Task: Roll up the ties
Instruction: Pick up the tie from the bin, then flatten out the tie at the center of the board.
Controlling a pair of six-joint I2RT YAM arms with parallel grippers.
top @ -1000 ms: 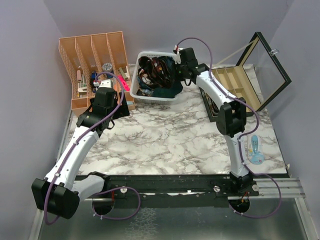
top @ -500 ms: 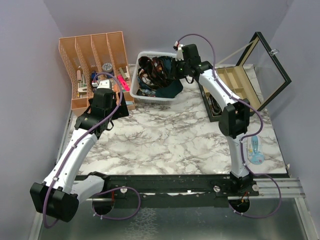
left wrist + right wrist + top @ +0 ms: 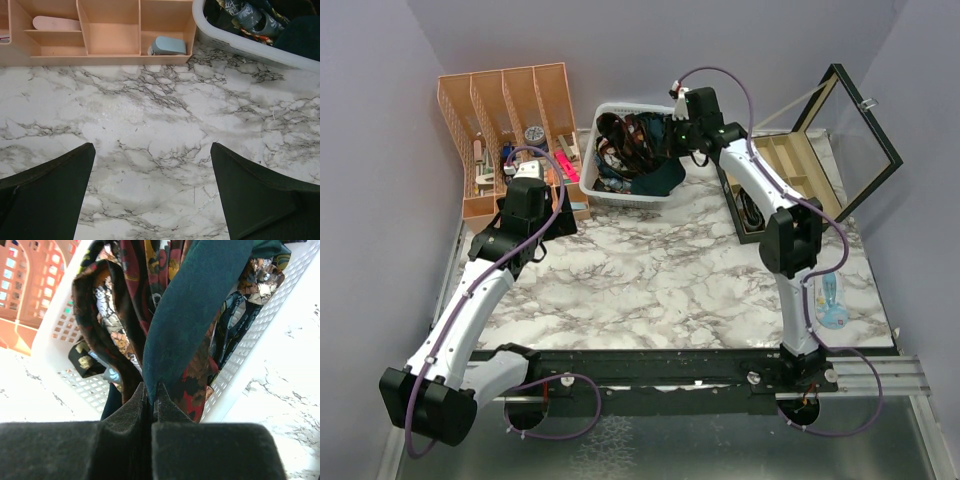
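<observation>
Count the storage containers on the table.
3: orange divided organizer at back left, white basket of ties at back centre, open glass-lidded box at back right. Smaller ones may be hidden.

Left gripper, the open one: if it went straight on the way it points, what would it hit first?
Probably the bare marble tabletop just ahead, since the left gripper seems angled downward, though depth is unclear. If it skimmed above the surface, the peach organizer would be next, at its front wall.
</observation>
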